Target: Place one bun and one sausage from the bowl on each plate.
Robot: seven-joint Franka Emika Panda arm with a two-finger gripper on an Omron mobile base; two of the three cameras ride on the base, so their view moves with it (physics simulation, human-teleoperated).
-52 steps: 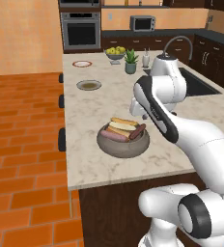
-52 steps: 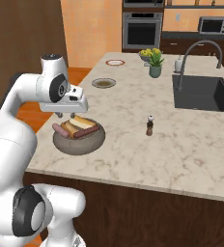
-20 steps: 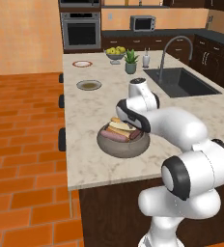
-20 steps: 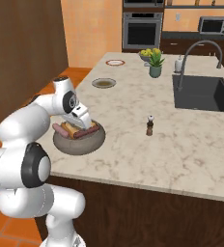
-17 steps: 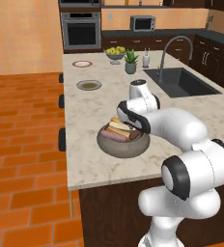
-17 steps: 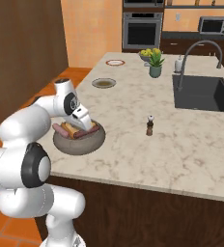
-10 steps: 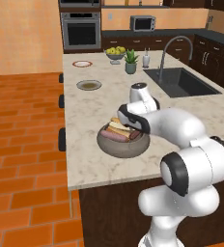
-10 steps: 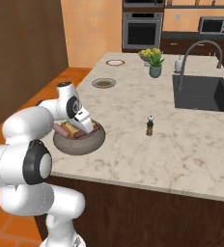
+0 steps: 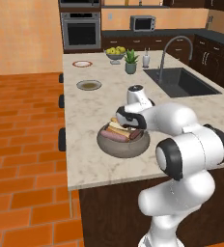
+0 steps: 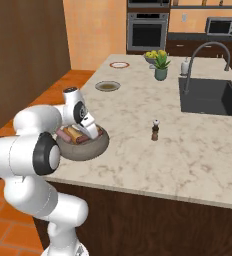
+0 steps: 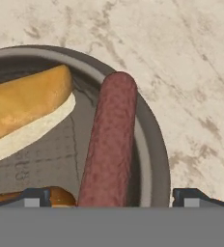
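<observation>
Hovering over the bowl (image 9: 122, 143), my gripper (image 11: 109, 198) sits low above its rim, fingers spread wide with one tip (image 11: 32, 198) at each side of a sausage (image 11: 109, 154); neither tip touches it, and nothing is held.

- Bowl: grey-brown, thick-walled, on the marble counter (image 10: 188, 135) near its front edge, close to my base.
- Sausage: dark red, lying along the inner wall of the bowl, between my fingertips.
- Bun (image 11: 24, 103): golden crust, pale cut face, resting in the bowl beside the sausage; another orange-brown piece (image 11: 61, 195) shows just by one fingertip, too cropped to name.
- From the base cameras the bowl holds a heap of buns and sausages (image 9: 119, 131); the count cannot be told.
- Grey plate (image 9: 89, 85) with olive-brown centre: further along the counter, well apart from the bowl.
- Red-rimmed white plate (image 9: 82, 63): beyond the grey one, near the far end.
- Small dark shaker (image 10: 155, 130): upright on the counter, between the bowl and the sink (image 10: 210, 95).
- Potted plant (image 10: 161, 67) and a bowl of apples (image 10: 154, 56): at the far end, by the tap (image 10: 200, 62).
</observation>
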